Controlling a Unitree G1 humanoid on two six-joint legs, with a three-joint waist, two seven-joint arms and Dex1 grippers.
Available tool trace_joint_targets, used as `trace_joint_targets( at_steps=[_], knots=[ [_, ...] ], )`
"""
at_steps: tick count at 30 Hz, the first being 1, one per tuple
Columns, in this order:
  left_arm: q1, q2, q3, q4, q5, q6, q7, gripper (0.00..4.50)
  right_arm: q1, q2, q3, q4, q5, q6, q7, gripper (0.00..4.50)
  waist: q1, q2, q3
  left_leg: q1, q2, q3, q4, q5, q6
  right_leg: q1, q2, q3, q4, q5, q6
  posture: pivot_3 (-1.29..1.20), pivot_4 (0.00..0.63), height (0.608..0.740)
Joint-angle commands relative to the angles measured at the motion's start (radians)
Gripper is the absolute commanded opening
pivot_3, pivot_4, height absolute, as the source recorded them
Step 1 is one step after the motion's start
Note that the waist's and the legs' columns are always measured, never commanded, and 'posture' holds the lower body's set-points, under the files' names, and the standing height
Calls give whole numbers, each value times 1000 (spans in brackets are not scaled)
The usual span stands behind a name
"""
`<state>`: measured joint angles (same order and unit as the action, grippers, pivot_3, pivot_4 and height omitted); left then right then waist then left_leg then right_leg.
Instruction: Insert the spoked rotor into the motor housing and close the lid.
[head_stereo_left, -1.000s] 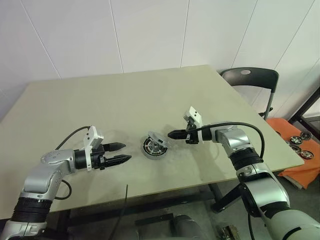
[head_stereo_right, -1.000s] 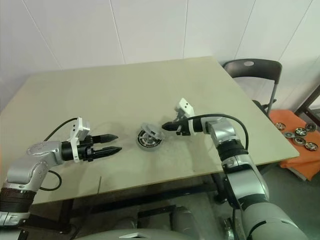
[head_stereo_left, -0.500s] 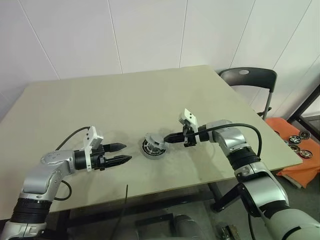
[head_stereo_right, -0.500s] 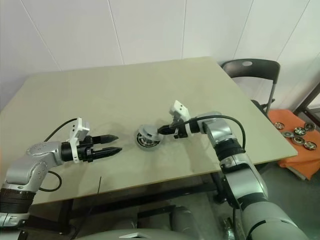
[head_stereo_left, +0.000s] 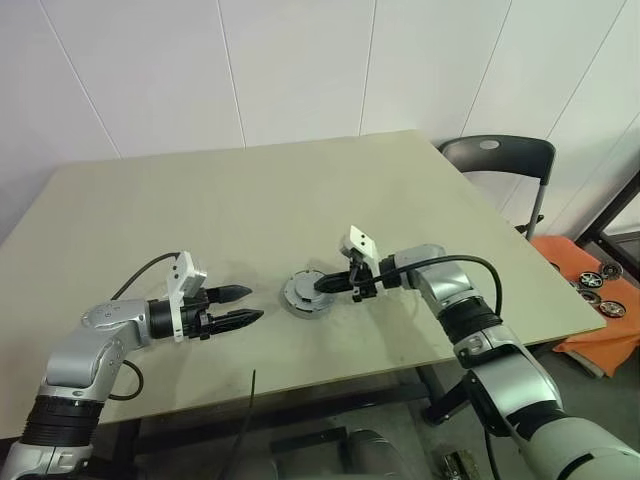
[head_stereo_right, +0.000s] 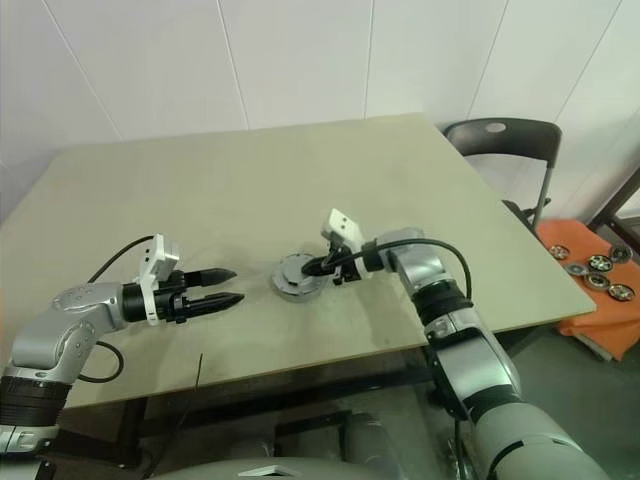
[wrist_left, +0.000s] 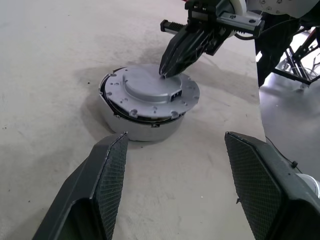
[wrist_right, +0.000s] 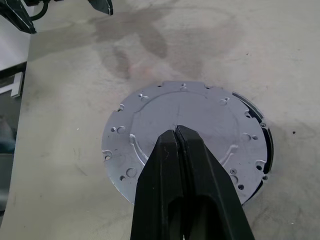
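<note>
Now the right gripper (wrist_left: 165, 74) has its two fingers pressed together, holding nothing, and its tip rests on the lid (wrist_right: 185, 130); the lid lies on the motor housing (wrist_left: 142, 127) near the middle of the table (head_stereo_left: 250, 200), a little shifted, so a dark gap shows at one edge; the spoked rotor is probably under it. A good push goes straight down on the centre, slowly, until the rim sits even; the left gripper (head_stereo_left: 245, 306) waits open at the left, empty, and could steady the housing.
</note>
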<state>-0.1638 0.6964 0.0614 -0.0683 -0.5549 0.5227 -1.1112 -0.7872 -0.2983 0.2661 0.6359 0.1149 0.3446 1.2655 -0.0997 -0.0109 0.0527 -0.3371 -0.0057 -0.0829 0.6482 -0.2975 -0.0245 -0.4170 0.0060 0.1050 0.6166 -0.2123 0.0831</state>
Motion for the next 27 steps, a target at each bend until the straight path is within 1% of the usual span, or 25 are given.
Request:
trace_joint_targets(
  at_steps=[1,10,16,27],
  knots=[
    [-13,6,21,-39,-14,2,5,3285,-30,8,1,1,-8,-17,-3,27,0,0,0,0,0,0,0,0,0,0,0,0,0,0,0,0,0,740],
    [-8,3,25,-44,-18,1,17,3285,-37,27,1,18,-21,-32,-13,27,0,0,0,0,0,0,0,0,0,0,0,0,0,0,0,0,0,740],
    [-6,7,26,-48,-20,3,20,3285,-45,55,1,54,-38,-63,-47,27,-1,0,0,0,0,0,0,0,0,0,0,0,0,0,0,0,0,740],
    [-16,12,25,-43,-18,6,18,3285,-40,55,2,63,-49,-84,-50,27,-1,0,0,0,0,0,0,0,0,0,0,0,0,0,0,0,0,740]
  ],
)
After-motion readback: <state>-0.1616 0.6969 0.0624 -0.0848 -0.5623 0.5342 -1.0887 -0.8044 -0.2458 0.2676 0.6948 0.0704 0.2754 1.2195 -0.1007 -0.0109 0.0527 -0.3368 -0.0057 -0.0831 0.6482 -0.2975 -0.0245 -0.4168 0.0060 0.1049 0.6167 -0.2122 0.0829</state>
